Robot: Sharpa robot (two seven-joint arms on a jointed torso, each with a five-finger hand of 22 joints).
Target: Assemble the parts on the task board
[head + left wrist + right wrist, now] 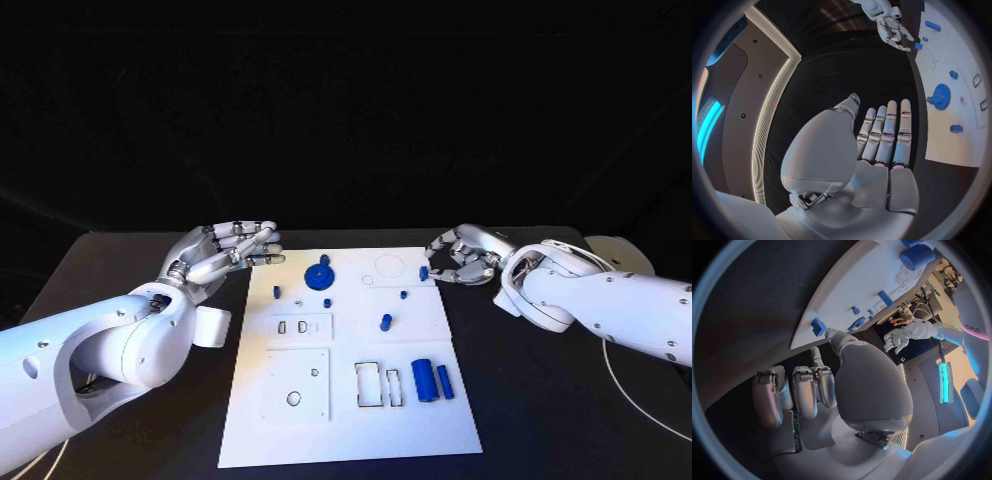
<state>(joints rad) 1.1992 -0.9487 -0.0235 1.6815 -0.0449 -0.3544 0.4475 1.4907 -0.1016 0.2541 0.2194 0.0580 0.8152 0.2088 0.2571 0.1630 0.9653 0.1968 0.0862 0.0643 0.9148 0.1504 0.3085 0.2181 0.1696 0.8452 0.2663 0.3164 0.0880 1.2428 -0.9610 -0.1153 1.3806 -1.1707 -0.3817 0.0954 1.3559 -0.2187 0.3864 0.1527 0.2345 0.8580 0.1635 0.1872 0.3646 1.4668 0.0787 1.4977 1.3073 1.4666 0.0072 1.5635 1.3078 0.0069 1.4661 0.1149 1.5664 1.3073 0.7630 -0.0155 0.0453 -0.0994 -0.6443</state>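
Task board (346,420): gear (320,275) seated near its far end, but blue cylinders (426,380) and small pegs (385,321) lie loose on it, so assy judged early, most parts left. Left hand (231,250) off board's far-left corner, fingers apart, holding nothing; right hand (464,258) at far-right edge, fingers curled beside a small blue part (424,272), can't tell if pinched

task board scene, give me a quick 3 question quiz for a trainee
1. True or false: the left robot hand holds the blue gear.
2. Which robot hand is nearest the small blue part at the task board far right edge? A) left B) right
3. Fill in: the two blue cylinders lie on the board's near ____ side.

Key: 1 false, it hovers open beside the board. 2 B, the right robot hand. 3 right.
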